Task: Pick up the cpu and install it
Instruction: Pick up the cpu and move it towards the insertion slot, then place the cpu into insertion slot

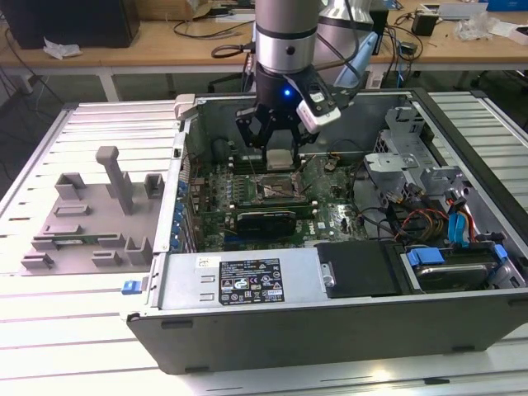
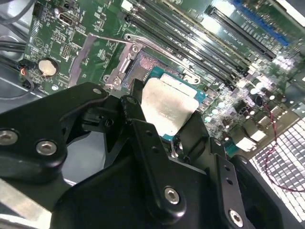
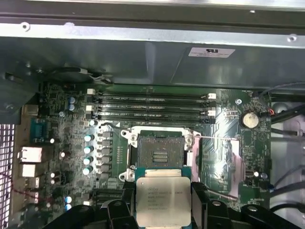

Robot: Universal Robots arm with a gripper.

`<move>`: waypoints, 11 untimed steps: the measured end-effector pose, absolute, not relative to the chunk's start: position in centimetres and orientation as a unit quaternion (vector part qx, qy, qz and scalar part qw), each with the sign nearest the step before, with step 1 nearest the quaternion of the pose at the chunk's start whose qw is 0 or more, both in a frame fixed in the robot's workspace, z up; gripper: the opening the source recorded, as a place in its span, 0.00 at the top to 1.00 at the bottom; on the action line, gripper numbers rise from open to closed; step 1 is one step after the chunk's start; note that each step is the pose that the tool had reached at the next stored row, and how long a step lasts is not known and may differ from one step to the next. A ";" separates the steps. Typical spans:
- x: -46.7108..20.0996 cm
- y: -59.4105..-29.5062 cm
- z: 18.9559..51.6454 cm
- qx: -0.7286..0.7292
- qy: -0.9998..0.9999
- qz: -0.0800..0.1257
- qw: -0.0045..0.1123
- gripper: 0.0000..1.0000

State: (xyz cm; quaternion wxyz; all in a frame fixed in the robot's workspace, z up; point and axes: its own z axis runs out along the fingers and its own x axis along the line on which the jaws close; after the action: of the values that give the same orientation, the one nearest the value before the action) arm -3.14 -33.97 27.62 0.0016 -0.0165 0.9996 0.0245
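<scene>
The cpu [image 3: 163, 199], a flat square chip with a silver top and thin green edge, hangs between the black fingers of my gripper [image 3: 163, 202], which is shut on it. In the exterior view the gripper [image 1: 279, 157] holds the cpu [image 1: 279, 159] inside the open computer case, a little above the motherboard. The square metal-framed socket [image 3: 160, 153] lies open just beyond the chip, its contact field bare and its retention lever [image 2: 114, 40] swung up. In the second wrist view the cpu [image 2: 167, 107] sits over the socket's edge [image 2: 143, 62].
The open case [image 1: 330, 322] has walls all round the board. Memory slots [image 3: 152, 107] run beside the socket, and a round coin battery [image 3: 249, 119] sits near them. Drive bays and cables [image 1: 445, 223] fill the exterior view's right. A grey parts fixture [image 1: 91, 214] lies at that view's left.
</scene>
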 end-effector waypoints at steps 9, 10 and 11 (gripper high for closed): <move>-3.2 -33.9 27.4 -0.016 1.000 0.024 0.002 0.45; -3.2 -33.9 27.4 -0.016 1.000 0.024 0.002 0.45; -3.2 -33.9 27.4 -0.016 1.000 0.024 0.002 0.45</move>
State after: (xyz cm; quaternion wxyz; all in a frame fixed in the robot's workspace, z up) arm -3.18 -33.94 27.39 0.0016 -0.0164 0.9996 0.0243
